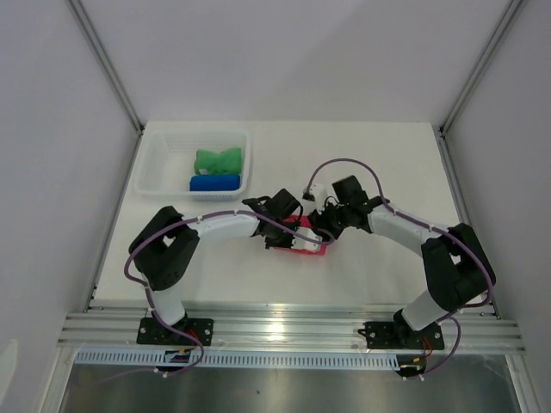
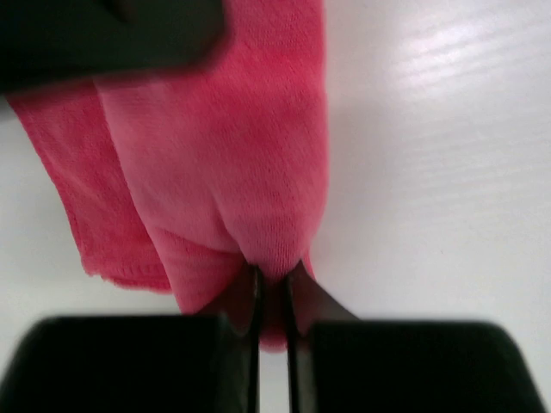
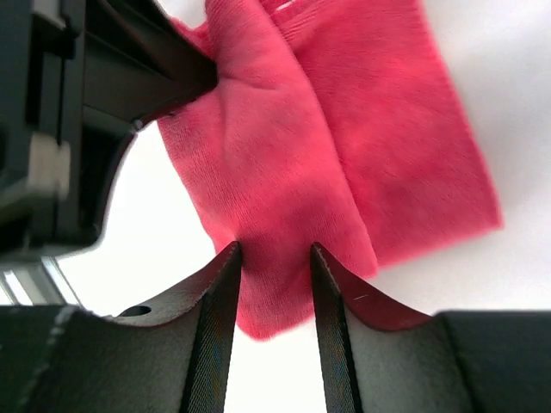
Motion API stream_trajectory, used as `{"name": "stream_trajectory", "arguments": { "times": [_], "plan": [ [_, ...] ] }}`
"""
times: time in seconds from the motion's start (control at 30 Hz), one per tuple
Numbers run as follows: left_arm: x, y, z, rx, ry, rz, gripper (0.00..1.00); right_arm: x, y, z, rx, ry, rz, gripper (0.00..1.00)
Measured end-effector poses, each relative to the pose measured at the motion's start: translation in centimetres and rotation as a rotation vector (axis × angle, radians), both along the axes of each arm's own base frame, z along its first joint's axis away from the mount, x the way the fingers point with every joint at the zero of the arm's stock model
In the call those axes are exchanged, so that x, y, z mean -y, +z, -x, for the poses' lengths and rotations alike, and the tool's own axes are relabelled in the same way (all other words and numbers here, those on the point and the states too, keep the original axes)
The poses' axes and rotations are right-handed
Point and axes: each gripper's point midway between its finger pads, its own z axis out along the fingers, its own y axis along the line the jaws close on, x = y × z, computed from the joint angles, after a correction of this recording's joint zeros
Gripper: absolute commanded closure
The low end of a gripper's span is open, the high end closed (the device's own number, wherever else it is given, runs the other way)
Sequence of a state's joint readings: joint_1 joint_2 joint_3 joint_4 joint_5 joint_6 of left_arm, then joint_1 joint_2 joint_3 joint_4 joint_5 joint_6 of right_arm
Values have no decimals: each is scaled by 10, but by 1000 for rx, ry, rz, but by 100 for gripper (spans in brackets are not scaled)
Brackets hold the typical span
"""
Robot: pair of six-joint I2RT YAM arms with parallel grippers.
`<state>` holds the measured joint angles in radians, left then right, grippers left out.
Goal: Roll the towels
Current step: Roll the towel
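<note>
Left gripper point(image 2: 271, 280) pinches pink towel point(image 2: 224, 155); white table point(image 2: 430, 172), white walls point(image 1: 52, 129).

The pink towel point(image 1: 307, 244), a soft cloth loosely folded in overlapping layers, lies flat at the middle of the tabletop. One fold is nipped by the left gripper point(image 2: 271, 275) and the opposite end lies loose by the parted fingers of the right gripper point(image 3: 275, 258). In the white basket point(image 1: 151, 168) at the tabletop's far left corner, the green towel point(image 1: 217, 160) sits crumpled mid-basket. Just beside it, the royal blue towel point(image 1: 214, 182) lies as a compact roll along the basket's near wall.
</note>
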<state>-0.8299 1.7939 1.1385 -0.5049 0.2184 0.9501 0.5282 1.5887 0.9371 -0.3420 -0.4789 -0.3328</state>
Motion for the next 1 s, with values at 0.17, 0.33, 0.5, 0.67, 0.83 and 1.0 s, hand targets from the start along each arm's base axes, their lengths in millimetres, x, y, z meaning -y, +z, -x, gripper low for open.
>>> {"name": "stream_trajectory", "arguments": {
  "times": [0.17, 0.33, 0.5, 0.67, 0.83, 1.0],
  "plan": [
    [-6, 6, 7, -103, 13, 7, 99, 24, 31, -11, 39, -58, -90, 56],
    [-19, 15, 16, -272, 45, 0, 99, 38, 68, -13, 194, -6, -145, 54],
    [-22, 28, 21, -478, 89, 36, 99, 43, 70, 12, 317, 133, -152, 50],
    [-33, 29, 34, -662, 145, 27, 98, 45, 58, 39, 397, 247, -184, 47],
    [-30, 24, 44, -820, 190, 10, 95, 34, 65, 40, 446, 305, -236, 45],
    [-24, 22, 43, -950, 257, 10, 95, 12, 66, 42, 421, 339, -301, 43]
  ]
}}
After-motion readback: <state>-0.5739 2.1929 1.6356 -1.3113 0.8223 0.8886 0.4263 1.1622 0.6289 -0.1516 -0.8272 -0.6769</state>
